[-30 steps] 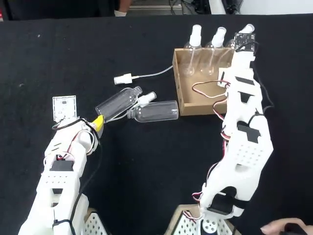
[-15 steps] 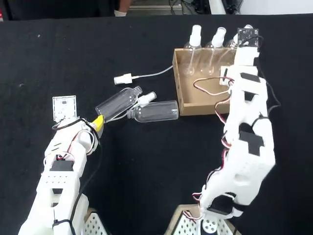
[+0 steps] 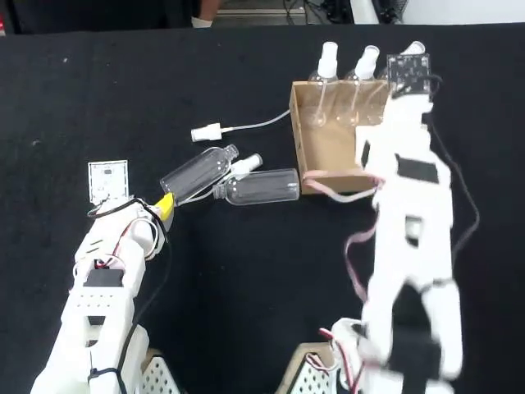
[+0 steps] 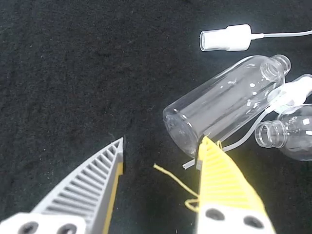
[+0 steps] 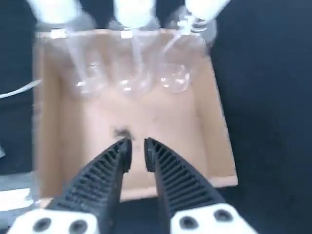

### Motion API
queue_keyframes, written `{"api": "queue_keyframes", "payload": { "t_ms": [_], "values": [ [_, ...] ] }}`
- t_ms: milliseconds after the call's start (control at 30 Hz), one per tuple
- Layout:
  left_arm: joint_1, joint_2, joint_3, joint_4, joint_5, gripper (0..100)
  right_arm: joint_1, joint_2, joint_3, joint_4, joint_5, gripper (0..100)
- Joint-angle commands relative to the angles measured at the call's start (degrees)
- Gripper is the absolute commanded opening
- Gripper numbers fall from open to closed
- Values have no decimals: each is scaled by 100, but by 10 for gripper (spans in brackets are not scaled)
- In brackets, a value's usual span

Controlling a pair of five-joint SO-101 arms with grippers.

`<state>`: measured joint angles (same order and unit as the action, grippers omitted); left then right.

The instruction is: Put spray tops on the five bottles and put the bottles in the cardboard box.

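Note:
Three bottles with spray tops [image 3: 326, 70] [image 5: 129, 48] stand along the far wall of the cardboard box [image 3: 297, 139] [image 5: 217, 131]. My right gripper [image 5: 136, 147] hovers over the box's near half, shut with nothing in it. On the table left of the box lie two capless clear bottles [image 3: 197, 172] [image 3: 261, 187], with a spray top [image 3: 246, 164] between their necks. A second loose spray top [image 3: 207, 131] [image 4: 226, 39] lies farther back, its tube running towards the box. My left gripper [image 4: 161, 151] [image 3: 152, 207] is open just short of the nearer bottle's base [image 4: 224, 105].
A small white circuit board is mounted on the left arm's wrist. The right arm's body [image 3: 410, 213] covers the box's right side and the table in front of it. A yellow thread [image 4: 175, 183] dangles by the left gripper's yellow finger.
The right arm has drawn back from the far row of bottles towards the near edge of the table. The left arm has stayed still.

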<state>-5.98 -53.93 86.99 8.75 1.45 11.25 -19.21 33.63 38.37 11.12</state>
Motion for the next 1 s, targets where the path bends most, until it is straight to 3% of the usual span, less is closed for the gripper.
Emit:
{"api": "queue_keyframes", "payload": {
  "t_ms": [0,400,567,700,833,967],
  "values": [
    [22,-105,-48,-97,-26,241,-369,-1763,541,589,-9,11],
    [13,-105,-75,-53,-26,241,-1213,-3116,822,2224,-9,12],
    [13,-105,-92,-53,-26,241,-2435,-3125,971,2198,-396,12],
    [13,-97,-92,-62,-26,241,-3604,-3125,1903,1240,-457,24],
    [13,-105,-92,-79,-26,241,-4105,-3125,2571,870,88,194],
    [-295,-105,-127,-88,0,241,-4149,-3108,2659,879,844,345]
  ]
}}
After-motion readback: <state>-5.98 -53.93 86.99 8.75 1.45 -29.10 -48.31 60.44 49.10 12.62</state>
